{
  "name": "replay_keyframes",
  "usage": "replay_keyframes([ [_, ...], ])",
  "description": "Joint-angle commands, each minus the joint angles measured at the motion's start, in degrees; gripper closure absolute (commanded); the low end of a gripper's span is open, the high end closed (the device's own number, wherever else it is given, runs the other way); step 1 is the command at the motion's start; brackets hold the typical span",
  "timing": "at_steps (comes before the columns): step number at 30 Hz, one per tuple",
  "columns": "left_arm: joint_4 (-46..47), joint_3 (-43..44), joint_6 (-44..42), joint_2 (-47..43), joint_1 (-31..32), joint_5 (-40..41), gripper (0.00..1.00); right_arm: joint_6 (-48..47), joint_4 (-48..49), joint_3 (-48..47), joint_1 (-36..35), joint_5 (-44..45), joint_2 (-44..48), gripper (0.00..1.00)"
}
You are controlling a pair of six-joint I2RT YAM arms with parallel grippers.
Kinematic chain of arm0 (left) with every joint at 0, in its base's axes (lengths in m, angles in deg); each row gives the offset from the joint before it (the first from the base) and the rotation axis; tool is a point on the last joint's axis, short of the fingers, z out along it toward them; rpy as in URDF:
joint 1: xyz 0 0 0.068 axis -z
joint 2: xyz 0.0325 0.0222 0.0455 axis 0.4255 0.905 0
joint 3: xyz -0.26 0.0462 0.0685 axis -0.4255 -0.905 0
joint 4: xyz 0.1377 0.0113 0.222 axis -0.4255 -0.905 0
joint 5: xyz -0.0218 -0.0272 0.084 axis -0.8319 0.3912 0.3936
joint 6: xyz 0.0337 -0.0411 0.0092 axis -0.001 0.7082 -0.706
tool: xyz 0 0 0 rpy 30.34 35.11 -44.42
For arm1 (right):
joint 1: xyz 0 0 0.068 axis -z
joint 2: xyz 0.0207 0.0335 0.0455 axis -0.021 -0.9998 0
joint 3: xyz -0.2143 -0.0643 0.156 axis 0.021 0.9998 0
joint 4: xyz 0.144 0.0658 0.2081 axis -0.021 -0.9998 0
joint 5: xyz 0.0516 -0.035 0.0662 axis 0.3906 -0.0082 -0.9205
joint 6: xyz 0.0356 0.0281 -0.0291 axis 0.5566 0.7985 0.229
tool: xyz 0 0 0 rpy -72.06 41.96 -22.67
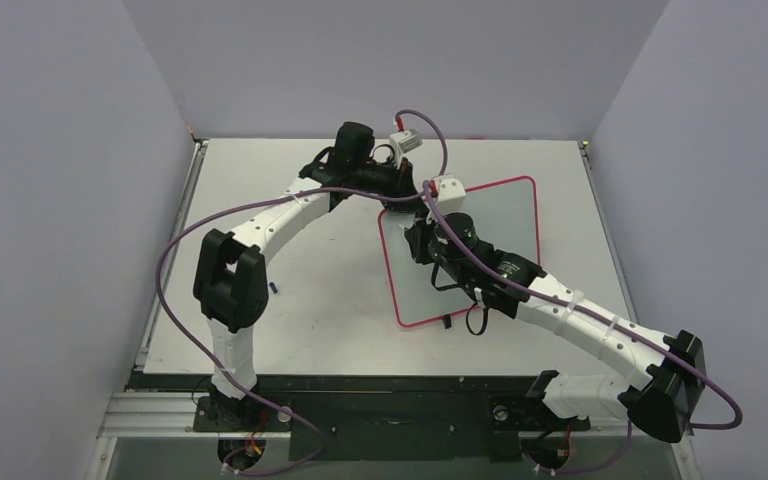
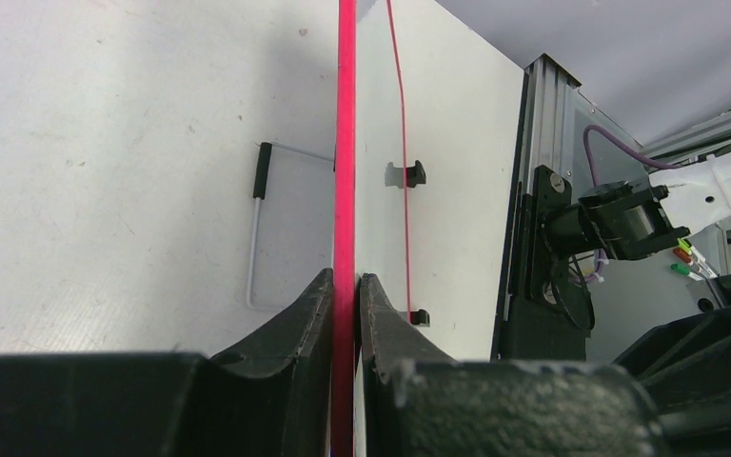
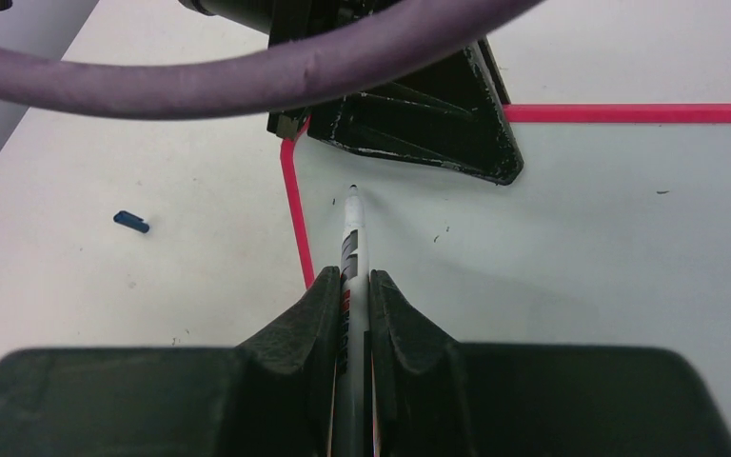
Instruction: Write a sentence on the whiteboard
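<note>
The whiteboard [image 1: 500,235] stands tilted on the table right of centre, white with a thin pink-red frame. No blue lettering of the sentence shows on it; only a tiny dark dot sits at the pen tip. My left gripper [image 1: 406,192] is shut on the board's frame [image 2: 345,143] at its far left corner. My right gripper [image 1: 416,234] is shut on a white marker pen [image 3: 353,238]. The pen's tip points at the board surface [image 3: 581,248] just inside that corner, close to the left gripper's black fingers [image 3: 419,124].
A small blue pen cap [image 3: 131,222] lies on the table left of the board; it also shows in the top view [image 1: 274,288]. The board's wire stand [image 2: 259,219] and black feet [image 2: 406,174] show. An aluminium rail [image 2: 544,124] edges the table; grey walls enclose it.
</note>
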Motion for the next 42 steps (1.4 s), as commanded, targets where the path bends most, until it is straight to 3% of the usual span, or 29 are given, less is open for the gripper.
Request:
replay_keyframes([
  [1, -0.02, -0.87, -3.08, -2.87, 1.69, 0.34, 1.00, 0.72, 2.41, -2.94, -0.44, 2.44, -1.06, 1.00],
  [28, -0.24, -0.80, -3.42, -2.91, 2.52, 0.89, 1.00, 2.91, 0.49, 3.80, -0.50, 4.26, 1.65, 1.00],
  [42, -1.08, -0.70, -4.09, -2.91, 3.18, 1.18, 1.00, 3.00, -0.24, 1.48, 0.56, 8.45, 0.61, 1.00],
])
